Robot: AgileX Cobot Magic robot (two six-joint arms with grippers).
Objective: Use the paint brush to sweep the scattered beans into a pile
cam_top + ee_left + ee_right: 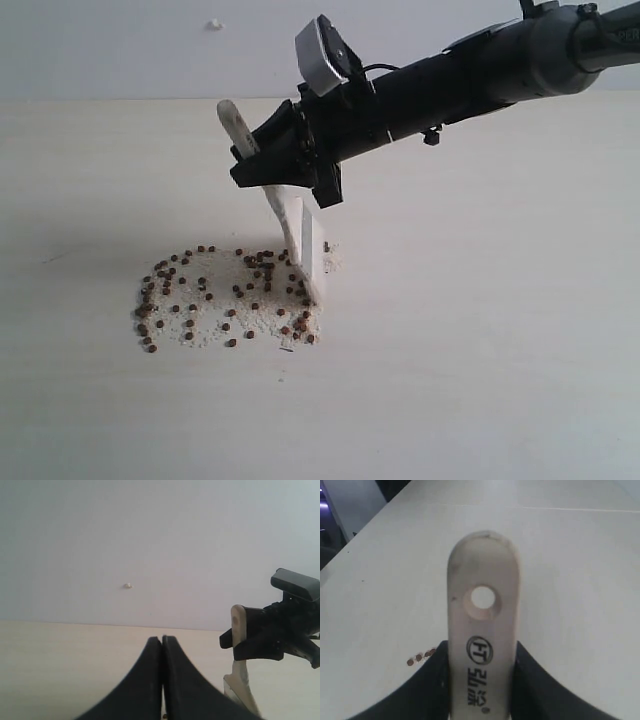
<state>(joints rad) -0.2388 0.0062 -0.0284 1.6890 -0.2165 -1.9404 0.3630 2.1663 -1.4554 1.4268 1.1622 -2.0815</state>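
Observation:
The paint brush [306, 240] stands tilted on the table. Its off-white bristles touch down at the right edge of the beans [215, 295]. These small reddish-brown beans lie loosely scattered over whitish crumbs, with no dense pile. My right gripper [255, 165] reaches in from the upper right and is shut on the brush's cream handle [482, 630]; a black finger [427, 685] presses each side below the hole. A few beans [420, 656] show beside it. My left gripper [162, 640] is shut and empty, pointing level toward the back wall, with the brush handle [238, 625] and the right gripper [270, 637] off to its right. It is outside the exterior view.
The pale wooden table [480, 350] runs back to a plain white wall bearing a small mark [213, 24]. In the right wrist view the table's edge [357, 532] runs diagonally, with dark floor beyond it.

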